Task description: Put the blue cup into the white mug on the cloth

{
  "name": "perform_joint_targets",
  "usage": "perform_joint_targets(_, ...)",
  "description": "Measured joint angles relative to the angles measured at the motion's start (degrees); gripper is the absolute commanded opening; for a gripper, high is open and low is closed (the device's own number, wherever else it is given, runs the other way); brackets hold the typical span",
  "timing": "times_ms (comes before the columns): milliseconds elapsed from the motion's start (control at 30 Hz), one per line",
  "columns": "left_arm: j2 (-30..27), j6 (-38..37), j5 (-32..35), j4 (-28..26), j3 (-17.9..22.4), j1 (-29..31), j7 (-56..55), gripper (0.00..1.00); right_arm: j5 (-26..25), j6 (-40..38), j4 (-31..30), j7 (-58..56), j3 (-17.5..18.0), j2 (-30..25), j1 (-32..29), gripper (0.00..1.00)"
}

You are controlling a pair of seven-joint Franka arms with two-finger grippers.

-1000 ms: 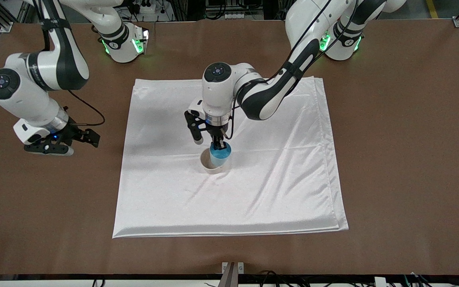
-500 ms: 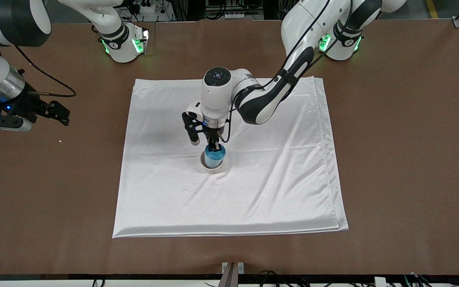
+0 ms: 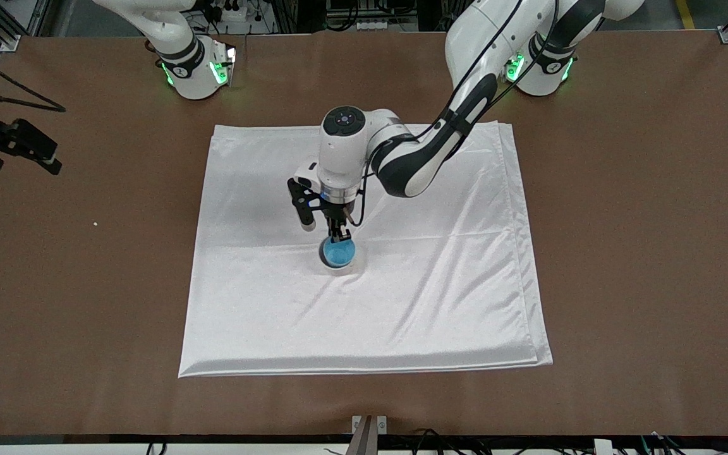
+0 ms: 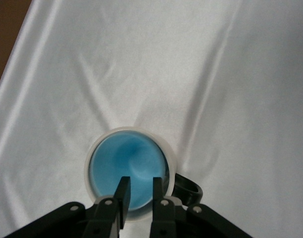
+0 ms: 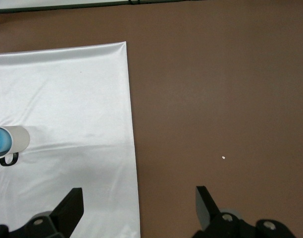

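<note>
Front view first: our left gripper (image 3: 337,237) has come down since a second ago, and the blue cup (image 3: 339,253) that was tilted over the rim now sits sunk inside the white mug (image 3: 337,266), right below the fingers, mid-cloth (image 3: 402,303). So we reckon the drop is basically done and only the release is left.

Left wrist view: fingers (image 4: 123,197) opening at the blue cup's (image 4: 129,168) rim, white mug (image 4: 171,157) ringing it, dark handle (image 4: 187,187) just beside our fingertips.

Right wrist view: our right gripper (image 5: 139,208) hangs wide open over bare table (image 5: 230,99) near the cloth (image 5: 67,99) edge. It has pulled off toward its end, leaving plenty of room to lift straight up.
</note>
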Motion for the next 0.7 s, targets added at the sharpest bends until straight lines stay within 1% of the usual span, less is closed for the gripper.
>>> perform_joint_targets(133,0.00,0.02,-0.30,0.25,0.06,0.12,-0.01,1.00,0.51,-1.28,1.80,-1.16,0.13,0.05,-0.07,1.00)
perform_joint_targets(433,-0.28,0.30,-2.20,0.95,0.11,0.29,-0.55,1.00,0.71,-2.95,2.03,-5.59,0.63,0.58,-0.06,1.00)
perform_joint_targets(600,-1.70,-0.04,-2.77,1.07,0.11,0.40,-1.48,1.00,0.74,-3.02,2.03,-5.81,0.63,0.69,-0.05,1.00)
perform_joint_targets(700,-3.30,-2.37,-2.87,1.17,0.11,0.53,-1.77,1.00,0.74,-3.13,2.03,-5.81,0.63,0.69,-0.05,1.00)
